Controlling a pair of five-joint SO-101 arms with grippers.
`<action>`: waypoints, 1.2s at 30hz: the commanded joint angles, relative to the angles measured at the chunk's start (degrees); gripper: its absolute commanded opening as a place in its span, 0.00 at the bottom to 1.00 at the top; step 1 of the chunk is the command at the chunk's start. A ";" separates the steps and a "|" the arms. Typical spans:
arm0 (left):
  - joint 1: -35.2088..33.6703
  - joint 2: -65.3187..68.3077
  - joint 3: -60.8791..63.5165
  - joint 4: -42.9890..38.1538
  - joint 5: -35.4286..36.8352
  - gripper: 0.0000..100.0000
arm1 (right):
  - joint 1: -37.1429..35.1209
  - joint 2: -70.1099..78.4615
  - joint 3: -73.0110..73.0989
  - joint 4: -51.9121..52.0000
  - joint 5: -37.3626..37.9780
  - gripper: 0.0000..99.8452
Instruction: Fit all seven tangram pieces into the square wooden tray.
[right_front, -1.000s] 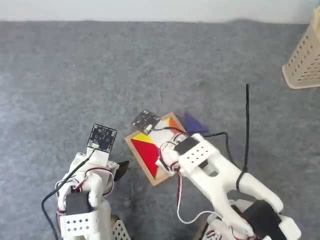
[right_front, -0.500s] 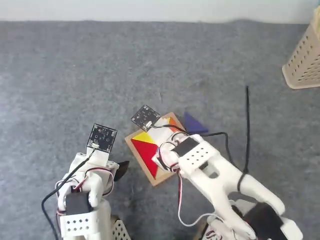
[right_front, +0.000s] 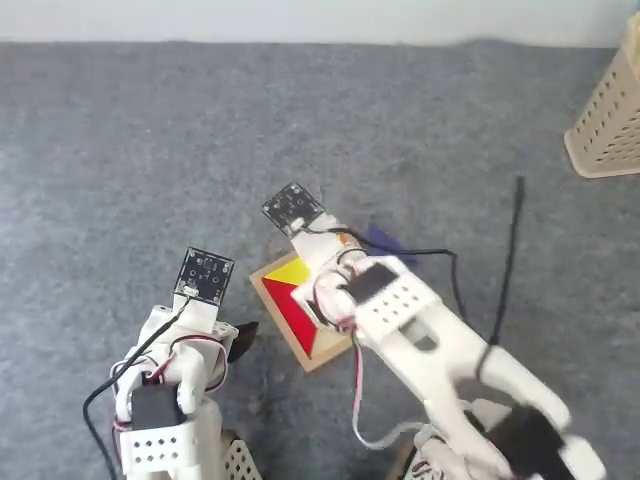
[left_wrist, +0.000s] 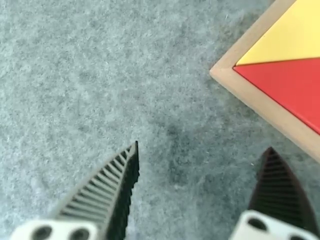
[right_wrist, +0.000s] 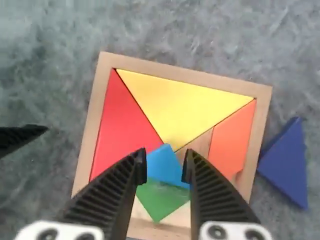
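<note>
The square wooden tray (right_wrist: 185, 71) holds a red triangle (right_wrist: 120, 130), a yellow triangle (right_wrist: 185, 107), an orange piece (right_wrist: 231, 140), a light blue triangle (right_wrist: 167, 167) and a green triangle (right_wrist: 160, 200). A dark blue triangle (right_wrist: 285, 160) lies on the carpet just outside the tray's rim, also seen as the dark blue triangle (right_front: 385, 240). My right gripper (right_wrist: 164, 152) hangs over the tray's middle, open by a narrow gap, with the light blue triangle showing between its fingers. My left gripper (left_wrist: 202, 150) is wide open and empty above the carpet beside a corner of the tray (left_wrist: 260, 107).
Grey carpet covers the whole table. A beige slotted basket (right_front: 610, 110) stands at the far right edge. A black cable (right_front: 505, 270) runs up beside the right arm. The left gripper (right_front: 243, 338) sits just left of the tray (right_front: 278, 320).
The right arm has shifted farther across the tray, away from its base. The left arm has not moved.
</note>
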 joint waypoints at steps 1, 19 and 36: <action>0.26 -0.79 -0.31 0.00 -0.26 0.35 | -0.04 5.32 -7.21 0.84 -0.70 0.12; 0.26 -0.79 -0.31 0.00 -0.26 0.35 | -0.13 8.04 -7.74 5.49 -4.31 0.11; 0.26 -0.79 -0.31 0.00 -0.26 0.35 | 10.95 -10.59 1.85 4.88 -1.41 0.11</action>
